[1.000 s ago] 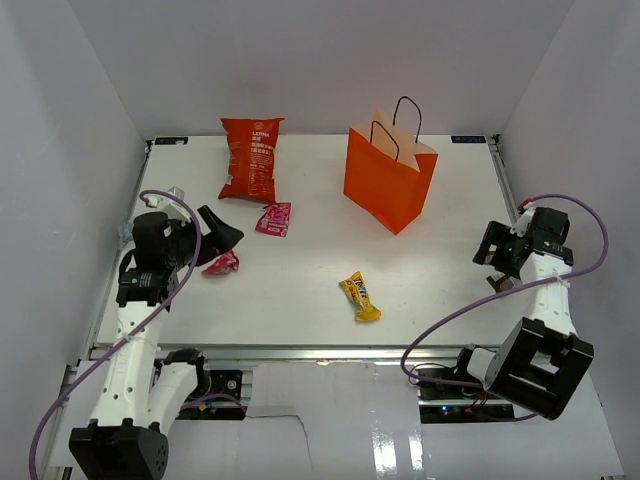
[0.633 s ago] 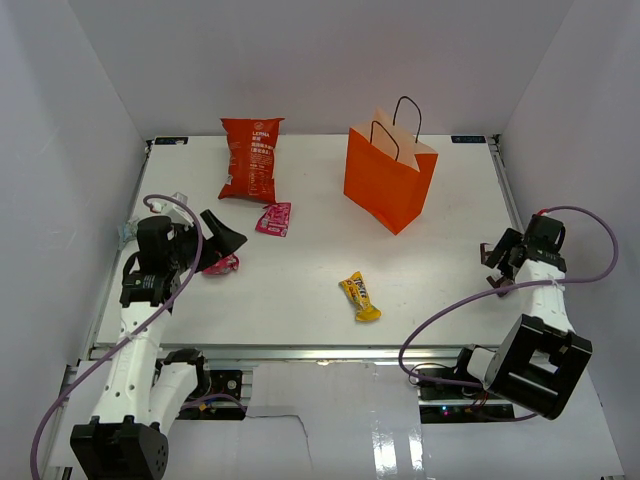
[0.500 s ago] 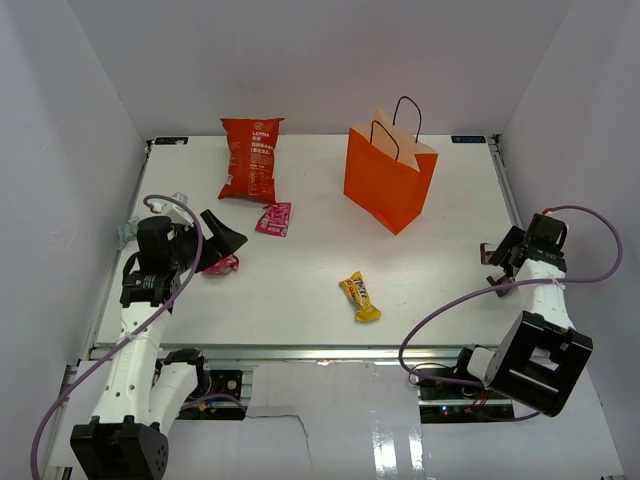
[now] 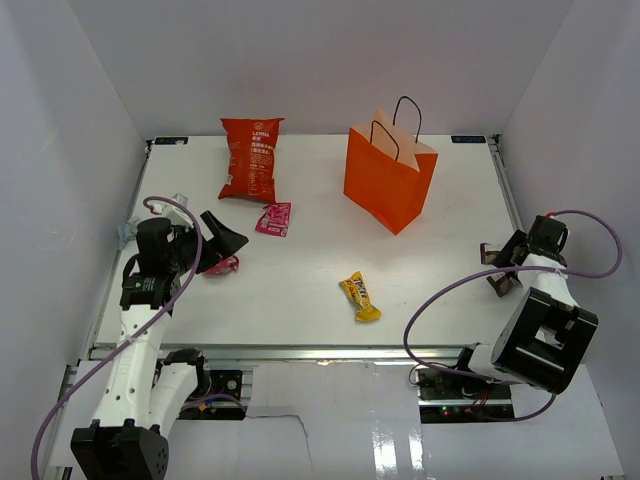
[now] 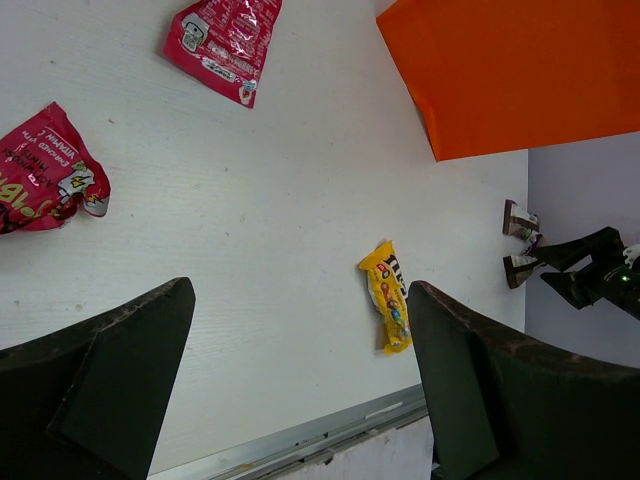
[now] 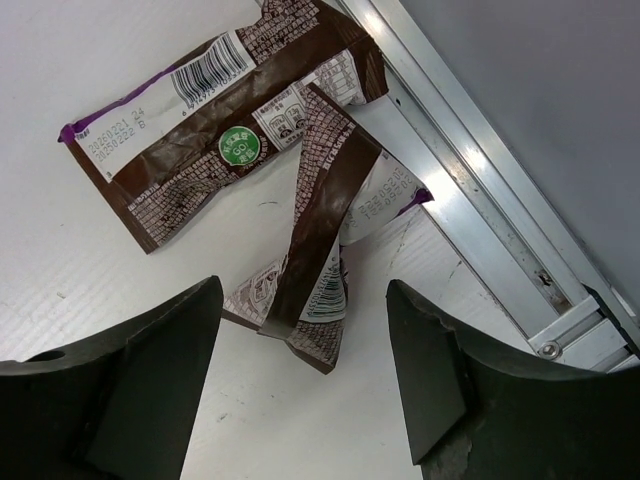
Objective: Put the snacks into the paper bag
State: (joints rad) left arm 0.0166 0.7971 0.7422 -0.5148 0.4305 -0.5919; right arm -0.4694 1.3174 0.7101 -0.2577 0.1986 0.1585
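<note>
Right side first. The right gripper (image 6: 305, 300) hangs low over the right edge of the white table (image 4: 450, 230). Its jaws are partly spread and pinch nothing. A twisted brown foil wrapper (image 6: 318, 240) lies straight ahead of the tips, with its nearer end just inside the gap and clear of both fingers.

In the wrist view its long axis runs roughly along the fingers, leaning a little towards the metal rail (image 6: 470, 200), so we judge the closing line crosses its narrow width. Its other end points at a flat brown foil wrapper (image 6: 220, 130) and overlaps it. That one lies crosswise just beyond, barcode up. The overhead view is too small to give us either axis.

The right arm is plainly the nearer one. The left gripper (image 5: 302, 300) sits at the far left of the table, jaws spread wide and empty, with a crumpled pink foil packet (image 5: 45, 185) just outside its left finger.

The upright orange paper bag (image 4: 385, 185) stands far and left of the right gripper, well apart. The yellow candy-bar wrapper (image 4: 360, 296) lies mid-table at the near side, with its long axis roughly near-far.
</note>
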